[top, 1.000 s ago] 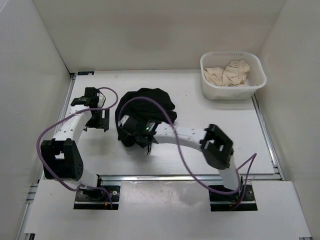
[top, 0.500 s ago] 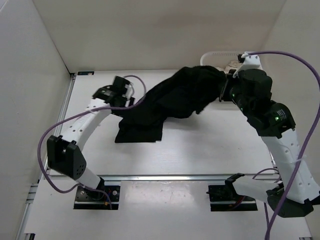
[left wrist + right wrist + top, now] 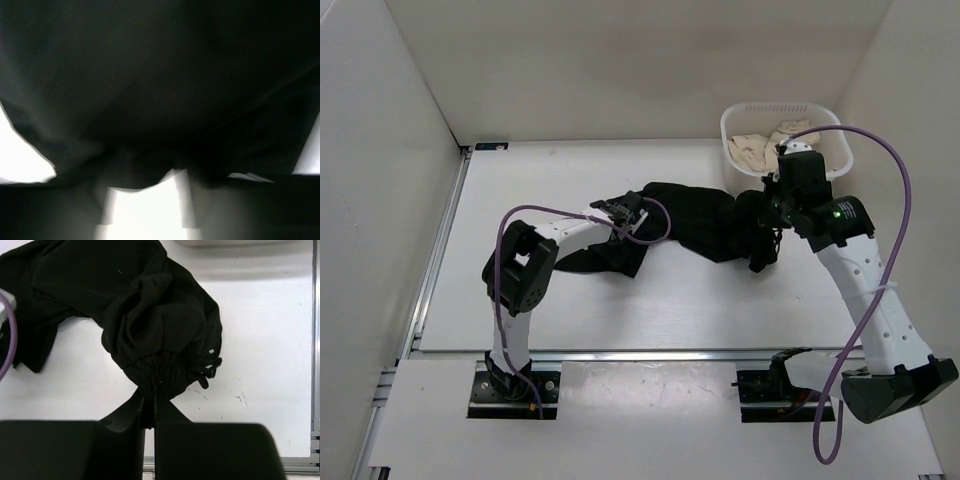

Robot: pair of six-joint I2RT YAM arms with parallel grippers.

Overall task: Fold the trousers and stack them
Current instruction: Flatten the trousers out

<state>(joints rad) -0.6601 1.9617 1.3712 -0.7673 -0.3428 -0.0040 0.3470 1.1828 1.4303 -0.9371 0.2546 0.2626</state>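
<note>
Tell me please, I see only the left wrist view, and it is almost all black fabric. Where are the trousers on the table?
Observer: The trousers run in a crumpled band across the middle of the table, from around the left hand to the right hand.
Operator: Does the right hand hold them?
Observer: Yes. In the right wrist view its fingers are shut on a bunched end of the fabric.
</note>
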